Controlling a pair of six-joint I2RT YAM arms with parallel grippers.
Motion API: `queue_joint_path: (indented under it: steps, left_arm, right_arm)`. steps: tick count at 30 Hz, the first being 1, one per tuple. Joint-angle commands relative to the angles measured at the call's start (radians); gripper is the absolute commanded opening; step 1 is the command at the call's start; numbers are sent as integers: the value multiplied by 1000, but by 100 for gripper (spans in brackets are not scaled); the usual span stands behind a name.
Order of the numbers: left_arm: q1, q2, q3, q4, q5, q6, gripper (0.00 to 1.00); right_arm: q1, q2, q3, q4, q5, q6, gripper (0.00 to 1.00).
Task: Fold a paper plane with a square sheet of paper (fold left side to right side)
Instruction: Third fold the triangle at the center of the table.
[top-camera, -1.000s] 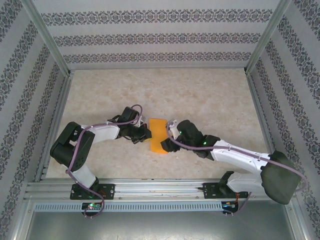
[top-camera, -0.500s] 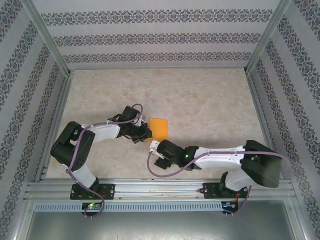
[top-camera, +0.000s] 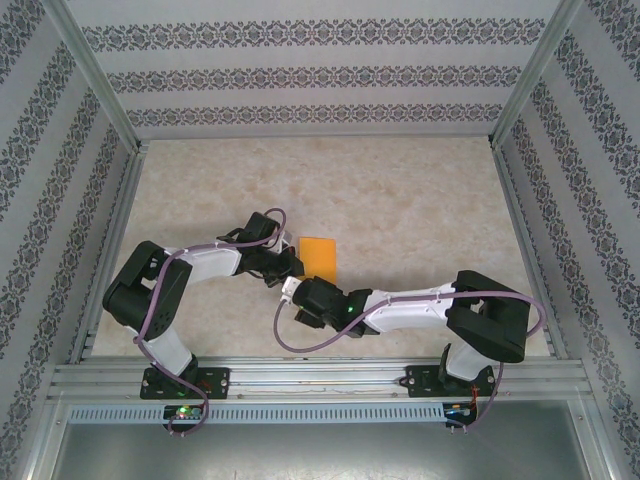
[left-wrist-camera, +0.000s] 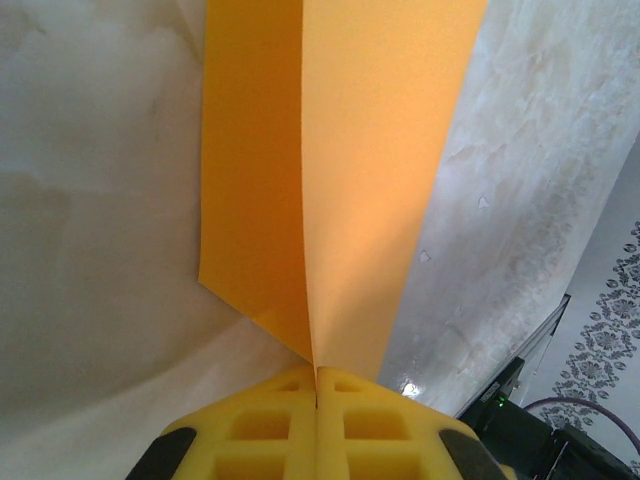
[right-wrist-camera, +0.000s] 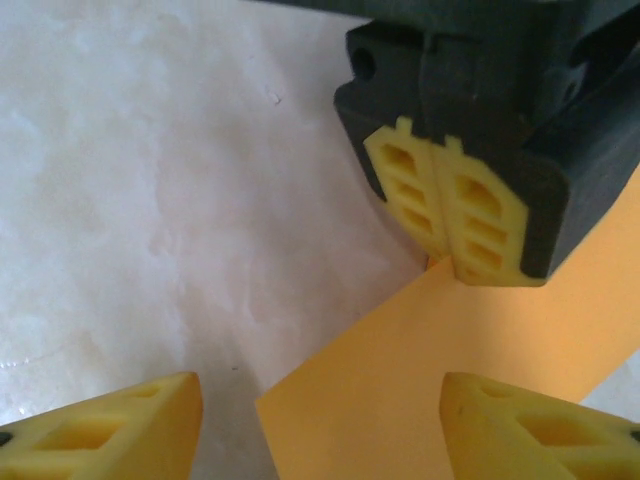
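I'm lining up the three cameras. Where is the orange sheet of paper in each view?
Top external: the orange sheet is just below centre, right of the left gripper.
Left wrist: it runs from the bottom centre up to the top edge.
Right wrist: lower right.
Shared landmark: the left gripper, shut on the sheet's edge.

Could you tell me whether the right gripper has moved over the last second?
Yes. The right gripper has swung left and nearer the front rail, from the paper's right side to its near corner.
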Motion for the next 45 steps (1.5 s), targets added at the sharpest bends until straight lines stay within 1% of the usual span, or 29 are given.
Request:
queue_joint_path:
  steps: [1, 11, 18, 21, 23, 26, 29, 31, 33, 34, 38, 40, 45]
  left_arm:
    - [8, 12, 19, -44, 7, 6, 0]
    - [7, 13, 23, -55, -12, 9, 0]
    - [8, -4, 20, -77, -33, 25, 9]
    - [11, -22, 21, -92, -46, 36, 15]
    - [15, -43, 23, -105, -57, 47, 25]
    - [33, -86, 25, -122, -67, 66, 33]
    - [56, -134, 37, -149, -77, 89, 39]
    - [70, -155, 51, -168, -85, 104, 41]
    - [79, -158, 68, -177, -81, 119, 41]
    - [82, -149, 79, -182, -73, 128, 39]
    - [80, -49, 151, -201, -30, 159, 27]
    - [74, 1, 177, -185, -10, 160, 23]
    - [48, 115, 255, -176, 28, 184, 18]
  right_arm:
    - [6, 13, 23, 9, 21, 6, 56]
    - [3, 0, 5, -20, -16, 48, 25]
    - [-5, -6, 2, -31, -36, 95, 1]
    - [-17, -16, -3, -31, -58, 121, 0]
    - [-28, -25, -8, -31, -78, 132, 0]
    - [-42, -40, -18, -31, -109, 140, 0]
    - [-62, -56, -27, -31, -155, 153, 0]
    - [-76, -63, -32, -33, -185, 162, 0]
    - [-88, -69, -36, -32, -215, 168, 0]
    - [-94, -70, -39, -29, -228, 170, 0]
    - [-113, -73, -39, -30, -271, 175, 0]
    - [-122, -75, -40, -29, -282, 179, 0]
    - [-133, -74, -40, -29, -290, 187, 0]
